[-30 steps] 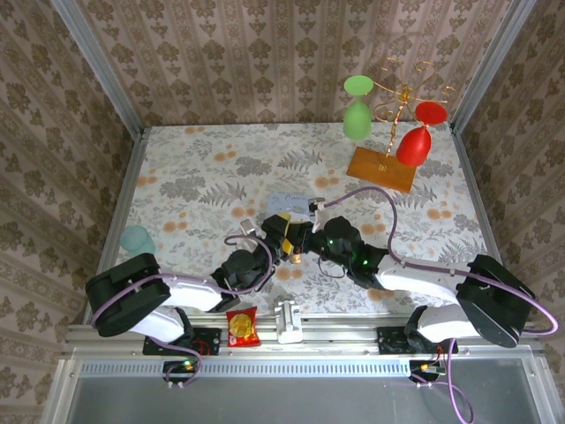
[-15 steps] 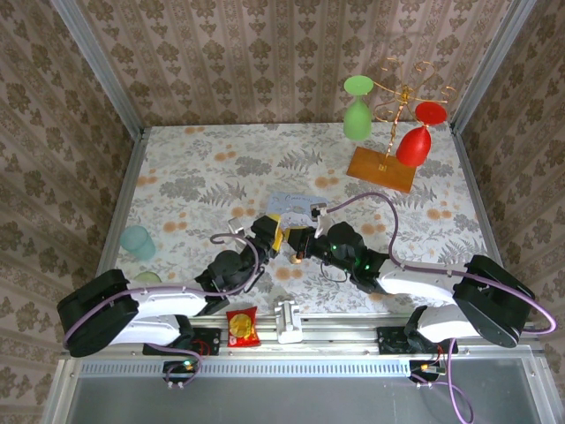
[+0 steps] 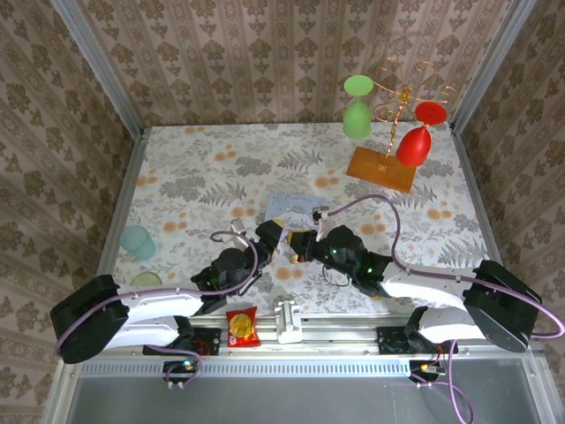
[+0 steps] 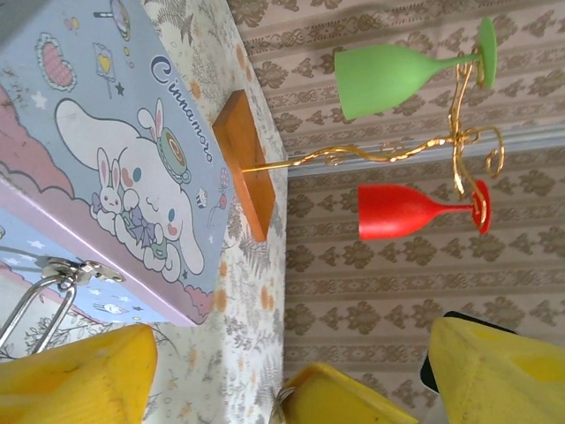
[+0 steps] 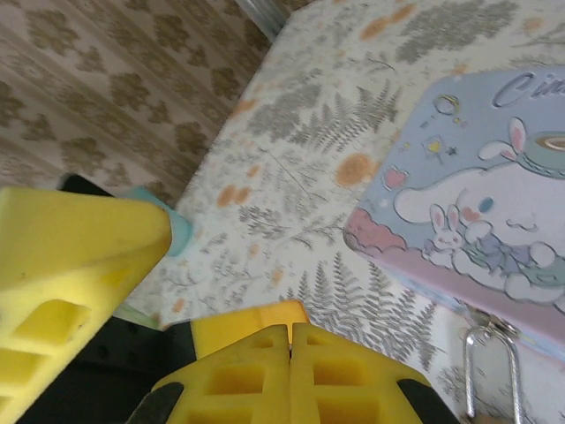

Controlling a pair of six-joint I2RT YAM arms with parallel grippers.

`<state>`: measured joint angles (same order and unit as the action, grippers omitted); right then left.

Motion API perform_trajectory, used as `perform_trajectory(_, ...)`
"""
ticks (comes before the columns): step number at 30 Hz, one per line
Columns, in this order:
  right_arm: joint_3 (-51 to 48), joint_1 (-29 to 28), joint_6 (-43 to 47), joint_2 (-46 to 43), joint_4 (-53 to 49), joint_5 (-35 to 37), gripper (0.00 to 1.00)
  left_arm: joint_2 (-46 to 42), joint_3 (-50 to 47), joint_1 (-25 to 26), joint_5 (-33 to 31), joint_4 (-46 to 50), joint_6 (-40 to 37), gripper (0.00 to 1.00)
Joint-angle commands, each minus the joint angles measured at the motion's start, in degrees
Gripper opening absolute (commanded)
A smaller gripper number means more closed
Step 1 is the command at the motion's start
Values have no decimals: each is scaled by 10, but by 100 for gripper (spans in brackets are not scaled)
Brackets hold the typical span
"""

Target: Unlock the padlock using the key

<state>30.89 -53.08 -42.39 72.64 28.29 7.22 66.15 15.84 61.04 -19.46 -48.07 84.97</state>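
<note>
Leftward travel of the left arm was the main change: its rear link had swung out toward 8 o'clock, and the left hand (image 3: 271,235) had settled a little nearer to the arm bases, close against the right hand (image 3: 299,246). The left hand stood wide, its yellow fingers (image 4: 75,375) well apart with nothing gripped between them. The right hand was fully closed, pads pressed together; whether the key was pinched there could not be told, and the key itself could not be made out. The padlock (image 5: 470,375) hung by its silver shackle from the clasp on the 6 o'clock edge of the blue tin (image 3: 290,205); its brass body was partly visible. Judged from this, the lock remained fastened, with insertion, turning and release all outstanding. Clearance was tight at the work point: both hands nearly met, and the tin edge lay just beyond them at 12 o'clock. Open tabletop (image 3: 185,168) lay at 10 o'clock and at 3 o'clock. The glass stand (image 3: 388,141) at 1 o'clock and the teal cup (image 3: 137,238) at 9 o'clock stood well apart.
</note>
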Motion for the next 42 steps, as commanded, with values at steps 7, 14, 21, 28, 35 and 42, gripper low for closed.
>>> perform_trajectory(7, 34, -12, -33, -26, -87, 67, 0, 78, 19, -8, 87, -23, -46, 38)
perform_trajectory(14, 38, -10, -26, -33, -113, 78, 0, 122, 42, -7, 133, -31, -76, 33)
perform_trajectory(21, 32, 26, -49, -60, -137, 70, 0, 118, 38, 3, 139, 10, -99, 25)
perform_trajectory(28, 45, 32, -54, -56, -162, 82, 0, 84, 89, 25, 153, 92, -198, 48)
perform_trajectory(35, 57, 42, -42, -52, -152, 30, 0, 80, 41, -22, 161, 95, -169, 53)
perform_trajectory(42, 57, 45, -18, -68, -252, 1, 0, 4, 28, -93, 164, 163, -214, 41)
